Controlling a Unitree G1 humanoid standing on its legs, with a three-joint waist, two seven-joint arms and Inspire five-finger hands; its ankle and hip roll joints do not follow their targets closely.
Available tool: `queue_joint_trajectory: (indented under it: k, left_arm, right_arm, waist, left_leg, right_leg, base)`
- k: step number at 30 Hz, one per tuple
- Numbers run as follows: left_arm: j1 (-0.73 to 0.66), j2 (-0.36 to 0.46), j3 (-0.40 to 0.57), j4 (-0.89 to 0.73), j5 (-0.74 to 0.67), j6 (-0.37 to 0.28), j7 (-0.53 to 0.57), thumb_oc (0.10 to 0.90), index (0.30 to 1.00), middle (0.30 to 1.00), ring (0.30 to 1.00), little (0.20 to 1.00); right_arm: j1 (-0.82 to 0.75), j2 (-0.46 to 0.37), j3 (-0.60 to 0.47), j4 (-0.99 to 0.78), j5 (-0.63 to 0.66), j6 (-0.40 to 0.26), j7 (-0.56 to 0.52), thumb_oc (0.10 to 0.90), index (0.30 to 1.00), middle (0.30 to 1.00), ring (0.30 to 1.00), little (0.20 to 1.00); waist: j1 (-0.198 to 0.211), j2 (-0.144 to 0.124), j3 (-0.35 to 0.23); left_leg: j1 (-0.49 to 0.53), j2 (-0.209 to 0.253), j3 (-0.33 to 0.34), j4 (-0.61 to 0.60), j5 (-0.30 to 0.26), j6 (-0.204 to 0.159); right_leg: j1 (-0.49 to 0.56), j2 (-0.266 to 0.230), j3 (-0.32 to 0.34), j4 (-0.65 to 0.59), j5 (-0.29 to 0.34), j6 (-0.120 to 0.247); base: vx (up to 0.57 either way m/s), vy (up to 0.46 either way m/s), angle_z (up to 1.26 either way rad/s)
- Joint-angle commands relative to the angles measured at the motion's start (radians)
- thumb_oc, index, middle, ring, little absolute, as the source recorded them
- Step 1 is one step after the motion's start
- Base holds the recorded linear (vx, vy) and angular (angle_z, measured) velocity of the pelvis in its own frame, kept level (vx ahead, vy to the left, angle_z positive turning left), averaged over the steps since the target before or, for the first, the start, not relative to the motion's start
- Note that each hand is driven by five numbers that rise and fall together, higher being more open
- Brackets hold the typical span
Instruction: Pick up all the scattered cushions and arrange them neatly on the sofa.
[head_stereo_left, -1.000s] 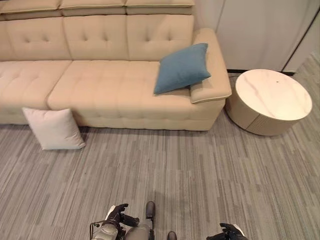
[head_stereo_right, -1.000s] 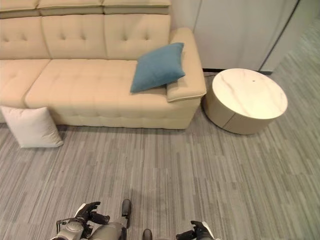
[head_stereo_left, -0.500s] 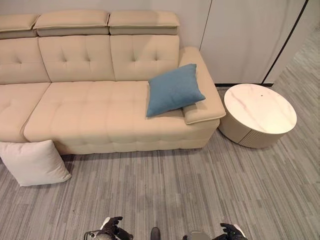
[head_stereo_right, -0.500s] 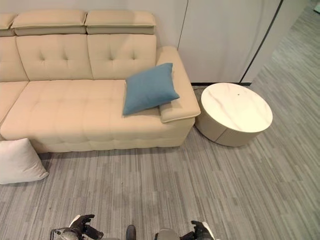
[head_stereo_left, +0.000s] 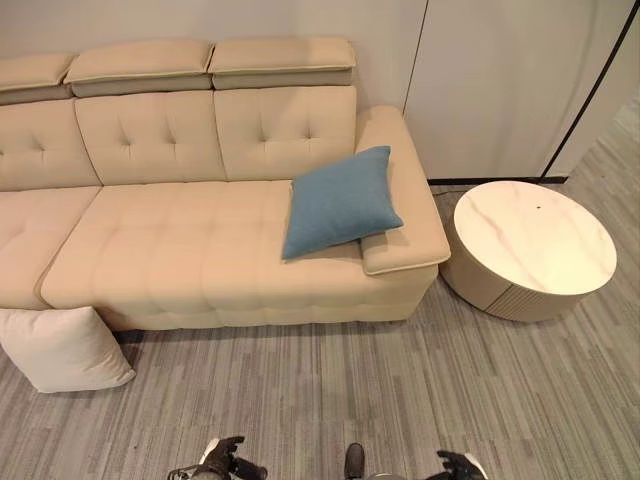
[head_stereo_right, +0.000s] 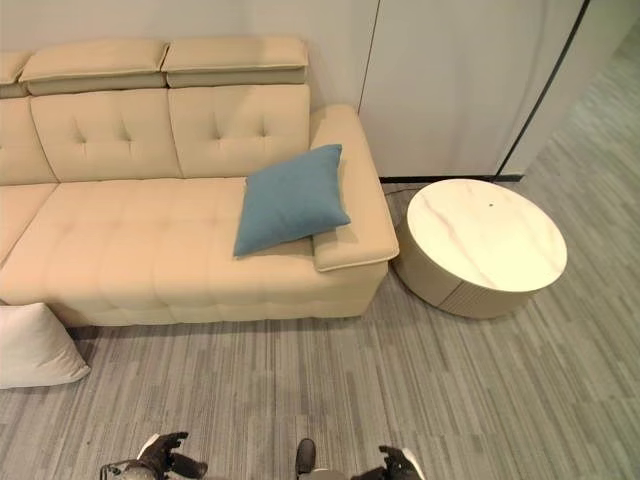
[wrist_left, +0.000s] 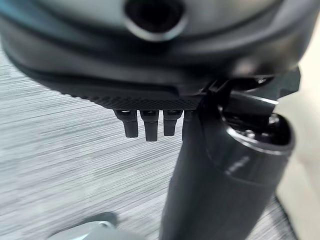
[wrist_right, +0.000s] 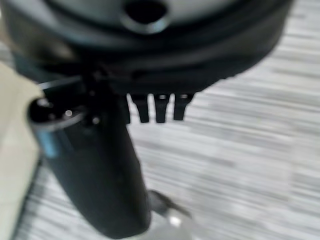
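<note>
Cushions: two in sight. Left eye view — blue cushion (head_stereo_left: 340, 202) already on the beige sofa (head_stereo_left: 180, 250), propped at the right end of the seat, leaning on the armrest and slightly skewed. White cushion (head_stereo_left: 60, 347) is on the grey floor (head_stereo_left: 330, 390), leaning against the sofa's front at the left. Round pale side table (head_stereo_left: 530, 250) stands just beside the armrest, on the right. Left hand (head_stereo_left: 228, 462) and right hand (head_stereo_left: 458, 466) both low at the frame's bottom edge, well apart from either cushion.

Right eye view — same layout; white cushion cut by the left edge, blue one resting against the armrest. Hands hang at the bottom, nothing in them.

Left wrist view: fingers (wrist_left: 145, 125) hang straight and relaxed in a row, thumb beside them, floor beyond. Holding nothing.

Right wrist view: fingers (wrist_right: 160, 108) likewise loose and straight, thumb alongside, bare floor past them. Empty.

Status, my read: roughly half done as far as visible. Blue is placed, could use straightening. White is left — needs an approach to the left, a pick off the floor, then placing on the seat.
</note>
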Motion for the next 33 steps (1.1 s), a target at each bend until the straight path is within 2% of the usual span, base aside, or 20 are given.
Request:
queue_joint_trajectory:
  k: [1, 2, 3, 4, 6, 8, 9, 14, 16, 17, 18, 19, 20, 22, 25, 26, 27, 30, 32, 33]
  left_arm:
    - [-0.007, -0.005, -0.048, -0.002, -0.003, -0.007, -0.002, 0.8, 0.9, 0.9, 0.9, 0.9]
    - [-0.006, -0.007, -0.051, 0.001, 0.0, -0.009, -0.003, 0.8, 0.9, 0.9, 0.9, 0.9]
    - [-0.003, -0.007, -0.057, 0.004, 0.006, -0.007, -0.002, 0.8, 0.9, 0.9, 0.9, 0.9]
    - [-0.003, -0.007, -0.057, 0.004, 0.006, -0.007, -0.002, 0.8, 0.9, 0.9, 0.9, 0.9]
    - [-0.003, -0.006, -0.062, 0.003, 0.018, -0.007, -0.005, 0.8, 0.9, 0.9, 0.9, 0.9]
    - [0.0, -0.005, -0.062, 0.004, 0.014, -0.011, -0.001, 0.8, 0.9, 0.9, 0.9, 0.9]
    - [0.005, -0.007, -0.054, 0.01, 0.005, -0.012, -0.004, 0.8, 0.9, 0.9, 0.9, 0.9]
    - [0.023, -0.006, -0.039, 0.031, 0.01, -0.007, -0.006, 0.8, 0.9, 0.9, 0.9, 0.9]
    - [0.019, -0.001, -0.036, 0.024, 0.013, -0.007, -0.003, 0.8, 0.9, 0.9, 0.9, 0.9]
    - [0.015, 0.007, -0.036, 0.016, 0.016, -0.006, 0.0, 0.8, 0.9, 0.9, 0.9, 0.9]
    - [0.015, 0.007, -0.036, 0.016, 0.016, -0.006, 0.0, 0.8, 0.9, 0.9, 0.9, 0.9]
    - [0.011, 0.013, -0.038, 0.009, 0.019, -0.006, 0.001, 0.8, 0.9, 0.9, 0.9, 0.9]
    - [0.01, 0.016, -0.039, 0.005, 0.02, -0.006, 0.0, 0.8, 0.9, 0.9, 0.9, 0.9]
    - [0.007, 0.02, -0.041, 0.002, 0.016, -0.005, -0.002, 0.8, 0.9, 0.9, 0.9, 0.9]
    - [0.003, 0.024, -0.041, -0.002, 0.011, -0.006, -0.003, 0.8, 0.9, 0.9, 0.9, 0.9]
    - [0.003, 0.023, -0.043, 0.003, 0.016, -0.007, -0.005, 0.8, 0.9, 0.9, 0.9, 0.9]
    - [0.004, 0.023, -0.042, 0.003, 0.016, -0.007, -0.005, 0.8, 0.9, 0.9, 0.9, 0.9]
    - [0.001, 0.019, -0.04, 0.015, 0.026, -0.009, -0.008, 0.8, 0.9, 0.9, 0.9, 0.9]
    - [-0.003, 0.018, -0.038, 0.017, 0.026, -0.013, -0.009, 0.8, 0.9, 0.9, 0.9, 0.9]
    - [-0.002, 0.012, -0.042, 0.023, 0.033, -0.01, -0.006, 0.8, 0.9, 0.9, 0.9, 0.9]
  right_arm:
    - [0.005, -0.047, -0.005, 0.007, 0.037, -0.016, -0.02, 0.8, 0.9, 0.9, 0.9, 0.9]
    - [0.006, -0.048, -0.008, 0.011, 0.039, -0.016, -0.019, 0.8, 0.9, 0.9, 0.9, 0.9]
    - [0.013, -0.05, -0.012, 0.015, 0.04, -0.014, -0.018, 0.8, 0.9, 0.9, 0.9, 0.9]
    - [0.014, -0.05, -0.012, 0.015, 0.04, -0.014, -0.018, 0.8, 0.9, 0.9, 0.9, 0.9]
    - [0.019, -0.053, -0.016, 0.019, 0.038, -0.01, -0.022, 0.8, 0.9, 0.9, 0.9, 0.9]
    - [0.017, -0.052, -0.011, 0.022, 0.032, -0.012, -0.027, 0.8, 0.9, 0.9, 0.9, 0.9]
    - [0.015, -0.049, -0.011, 0.025, 0.027, -0.012, -0.027, 0.8, 0.9, 0.9, 0.9, 0.9]
    - [0.03, -0.037, -0.013, 0.031, 0.003, -0.007, -0.022, 0.8, 0.9, 0.9, 0.9, 0.9]
    - [0.033, -0.033, -0.02, 0.023, 0.0, -0.007, -0.021, 0.8, 0.9, 0.9, 0.9, 0.9]
    - [0.036, -0.028, -0.03, 0.011, 0.016, -0.005, -0.02, 0.8, 0.9, 0.9, 0.9, 0.9]
    - [0.036, -0.028, -0.03, 0.011, 0.016, -0.005, -0.02, 0.8, 0.9, 0.9, 0.9, 0.9]
    - [0.035, -0.025, -0.026, 0.004, 0.014, -0.005, -0.016, 0.8, 0.9, 0.9, 0.9, 0.9]
    - [0.036, -0.022, -0.023, 0.0, 0.011, -0.005, -0.016, 0.8, 0.9, 0.9, 0.9, 0.9]
    - [0.034, -0.02, -0.019, -0.001, 0.009, -0.006, -0.016, 0.8, 0.9, 0.9, 0.9, 0.9]
    - [0.029, -0.021, -0.012, -0.002, 0.009, -0.007, -0.017, 0.8, 0.9, 0.9, 0.9, 0.9]
    - [0.027, -0.023, -0.009, 0.0, 0.007, -0.007, -0.015, 0.8, 0.9, 0.9, 0.9, 0.9]
    - [0.027, -0.023, -0.009, 0.0, 0.007, -0.007, -0.015, 0.8, 0.9, 0.9, 0.9, 0.9]
    - [0.025, -0.029, 0.001, 0.002, 0.006, 0.001, -0.01, 0.8, 0.9, 0.9, 0.9, 0.9]
    - [0.032, -0.029, -0.001, 0.006, 0.005, -0.001, -0.012, 0.8, 0.9, 0.9, 0.9, 0.9]
    - [0.037, -0.026, 0.002, 0.014, 0.007, -0.001, -0.011, 0.8, 0.9, 0.9, 0.9, 0.9]
  waist:
    - [0.004, -0.018, 0.03]
    - [0.005, -0.022, 0.024]
    - [0.005, -0.018, 0.018]
    - [0.005, -0.019, 0.019]
    - [0.011, -0.002, 0.01]
    - [0.029, 0.013, 0.015]
    - [0.042, 0.018, 0.012]
    - [0.051, 0.007, -0.025]
    - [0.051, 0.005, -0.035]
    - [0.045, 0.005, -0.032]
    - [0.046, 0.005, -0.032]
    - [0.037, 0.011, -0.024]
    - [0.033, 0.016, -0.018]
    - [0.03, 0.021, -0.014]
    - [0.015, 0.031, -0.006]
    - [0.005, 0.025, -0.005]
    - [0.004, 0.026, -0.002]
    - [-0.031, 0.006, 0.013]
    - [-0.034, 0.002, 0.012]
    - [-0.036, 0.0, 0.002]
  left_leg:
    - [-0.011, 0.032, 0.046, -0.128, 0.059, 0.074]
    - [-0.037, 0.025, 0.061, -0.17, 0.046, 0.078]
    - [-0.056, 0.03, 0.104, -0.272, 0.039, 0.078]
    - [-0.053, 0.029, 0.104, -0.275, 0.04, 0.079]
    - [-0.088, 0.031, 0.135, -0.408, 0.106, 0.073]
    - [-0.112, 0.015, 0.094, -0.478, 0.17, 0.064]
    - [-0.114, 0.001, 0.048, -0.512, 0.181, 0.062]
    - [-0.07, -0.022, 0.033, -0.519, 0.16, 0.095]
    - [-0.041, -0.032, 0.046, -0.523, 0.137, 0.117]
    - [-0.006, -0.039, 0.047, -0.529, 0.117, 0.139]
    - [-0.005, -0.039, 0.048, -0.529, 0.116, 0.139]
    - [0.026, -0.043, 0.043, -0.531, 0.095, 0.157]
    - [0.04, -0.042, 0.042, -0.527, 0.081, 0.165]
    - [0.053, -0.039, 0.035, -0.524, 0.069, 0.171]
    - [0.1, -0.036, 0.007, -0.539, 0.044, 0.174]
    - [0.132, -0.039, -0.003, -0.553, 0.028, 0.171]
    - [0.137, -0.038, -0.005, -0.554, 0.027, 0.17]
    - [0.206, -0.06, -0.063, -0.577, 0.001, 0.156]
    - [0.217, -0.063, -0.073, -0.571, -0.016, 0.152]
    - [0.224, -0.057, -0.078, -0.544, -0.041, 0.144]
  right_leg:
    - [-0.009, -0.014, 0.067, 0.107, -0.116, 0.096]
    - [0.007, -0.018, 0.064, 0.097, -0.127, 0.101]
    - [0.03, -0.02, 0.052, 0.084, -0.145, 0.111]
    - [0.032, -0.021, 0.052, 0.083, -0.145, 0.111]
    - [0.067, 0.001, 0.054, 0.063, -0.164, 0.116]
    - [0.097, 0.018, 0.079, 0.062, -0.178, 0.119]
    - [0.122, 0.021, 0.104, 0.07, -0.19, 0.125]
    - [0.14, -0.022, 0.128, 0.109, -0.191, 0.16]
    - [0.114, -0.053, 0.132, 0.194, -0.167, 0.192]
    - [0.063, -0.077, 0.142, 0.315, -0.117, 0.21]
    - [0.062, -0.078, 0.143, 0.317, -0.118, 0.21]
    - [0.011, -0.089, 0.144, 0.432, -0.062, 0.222]
    - [-0.02, -0.1, 0.134, 0.482, -0.034, 0.223]
    - [-0.052, -0.101, 0.126, 0.511, -0.033, 0.212]
    - [-0.122, -0.07, 0.101, 0.461, -0.085, 0.188]
    - [-0.153, -0.048, 0.08, 0.359, -0.095, 0.185]
    - [-0.147, -0.047, 0.079, 0.357, -0.096, 0.184]
    - [-0.218, 0.013, 0.117, 0.174, -0.031, 0.2]
    - [-0.196, 0.012, 0.126, 0.148, -0.034, 0.196]
    - [-0.178, 0.021, 0.149, 0.151, -0.036, 0.176]
  base:
    - [0.21, -0.021, 0.06]
    - [0.36, -0.018, 0.15]
    - [0.27, -0.01, 0.15]
    - [0.29, 0.015, 0.23]
    - [0.27, 0.036, 0.29]
    - [0.36, 0.101, 0.13]
    - [0.32, 0.112, -0.06]
    - [0.32, 0.159, -0.61]
    - [0.22, 0.18, -0.28]
    - [0.19, 0.162, -0.14]
    - [0.23, 0.186, -0.1]
    - [0.17, 0.121, -0.06]
    - [0.17, 0.12, 0.04]
    - [0.14, 0.049, 0.19]
    - [0.26, -0.01, 0.15]
    - [0.28, -0.063, 0.02]
    - [0.3, -0.082, -0.09]
    - [0.35, -0.117, 0.0]
    - [0.3, -0.137, 0.57]
    - [0.18, -0.089, 0.61]
